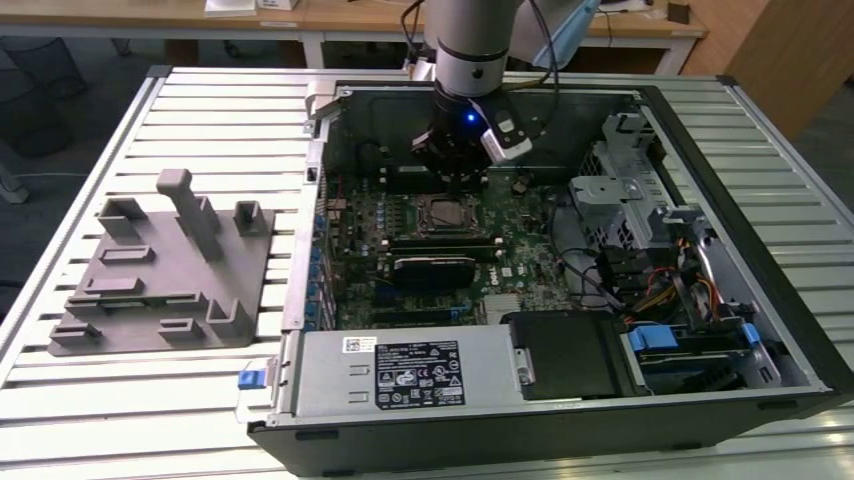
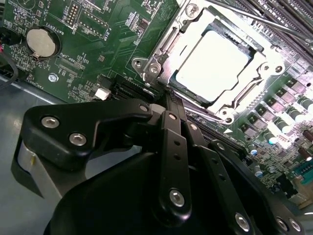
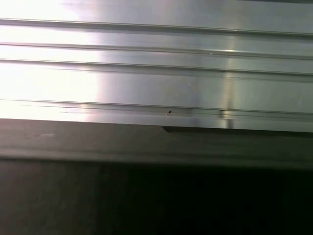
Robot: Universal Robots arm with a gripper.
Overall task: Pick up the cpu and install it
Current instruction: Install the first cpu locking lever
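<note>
The cpu (image 2: 212,66), a flat square chip with a bright silver top, lies inside the motherboard socket, ringed by the socket's metal frame (image 2: 168,41). In the second wrist view my gripper (image 2: 164,98) hangs just off one corner of that frame, its black fingers (image 2: 168,125) drawn together with nothing between them. In the exterior view the gripper (image 1: 461,178) is down inside the open computer case, just behind the socket (image 1: 441,212) on the green motherboard (image 1: 521,260).
The open case (image 1: 747,250) holds a drive cage, cables and a labelled metal box (image 1: 400,370) along its walls. A grey fixture block (image 1: 160,275) with upright posts stands on the slatted metal table (image 3: 146,73) at the exterior view's left. A coin battery (image 2: 40,42) sits on the board.
</note>
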